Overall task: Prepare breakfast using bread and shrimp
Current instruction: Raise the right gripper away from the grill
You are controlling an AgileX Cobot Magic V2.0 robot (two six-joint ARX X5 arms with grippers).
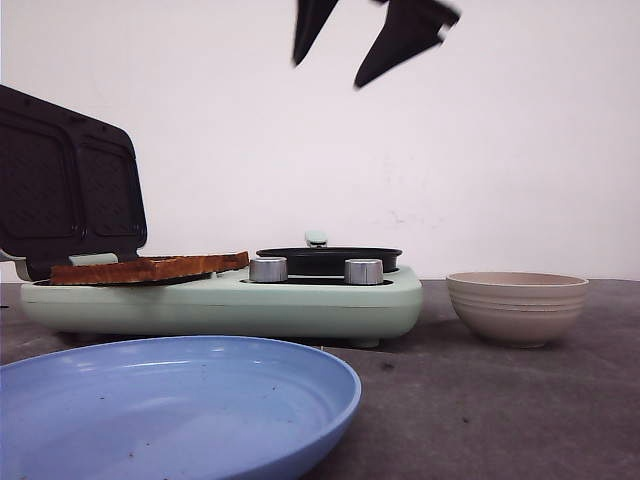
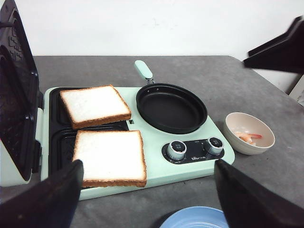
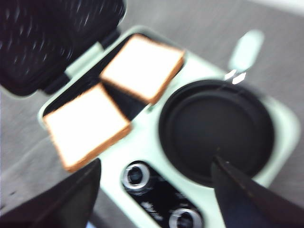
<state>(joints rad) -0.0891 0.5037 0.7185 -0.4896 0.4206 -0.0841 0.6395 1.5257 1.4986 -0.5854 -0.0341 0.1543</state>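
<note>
Both claws gape empty — left claw raised high, right claw lower.

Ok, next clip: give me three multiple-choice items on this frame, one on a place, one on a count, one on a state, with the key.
1. Where is the shrimp?
A. in the pan
B. in the beige bowl
C. on the blue plate

2. How many bread slices lie on the grill plates?
A. one
B. two
C. three

3. How is the grill lid?
A. shut
B. taken off
C. raised open

Key:
1 B: the left wrist view shows it inside the beige bowl, and the pan is empty.
2 B: one bread slice and a second bread slice lie side by side.
3 C: the lid stands upright to the left of the bread.
</note>
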